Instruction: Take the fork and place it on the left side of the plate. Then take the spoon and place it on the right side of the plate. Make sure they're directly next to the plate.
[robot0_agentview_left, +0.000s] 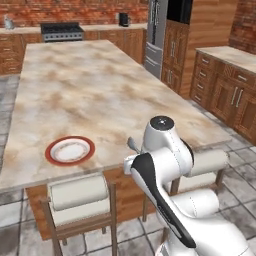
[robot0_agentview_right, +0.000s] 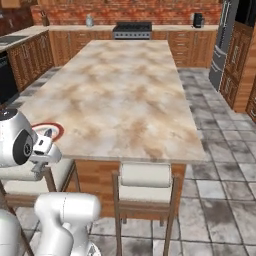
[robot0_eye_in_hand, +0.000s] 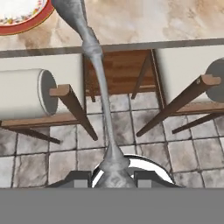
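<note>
Looking from the left base, the plate (robot0_agentview_left: 70, 150) sits near the island's (robot0_agentview_left: 90, 85) front edge, a grey utensil tip (robot0_agentview_left: 132, 144) poking past the arm. From the right base, its rim (robot0_agentview_right: 56, 129) shows. In the hand view the gripper (robot0_eye_in_hand: 114, 178) pinches a utensil (robot0_eye_in_hand: 96, 65) by its handle, presumably for carrying; fork or spoon, I cannot tell.

The plate (robot0_agentview_left: 70, 150), round with a white centre and reddish-brown rim, lies flat at the lower left of the left base view, close to the table's near edge. In the hand view its rim shows at the upper left corner. A slim grey metal utensil (robot0_eye_in_hand: 95, 65) runs from bottom centre to the top there, clamped at its lower end, lifted; its head is cut off, so fork or spoon cannot be told.
</note>
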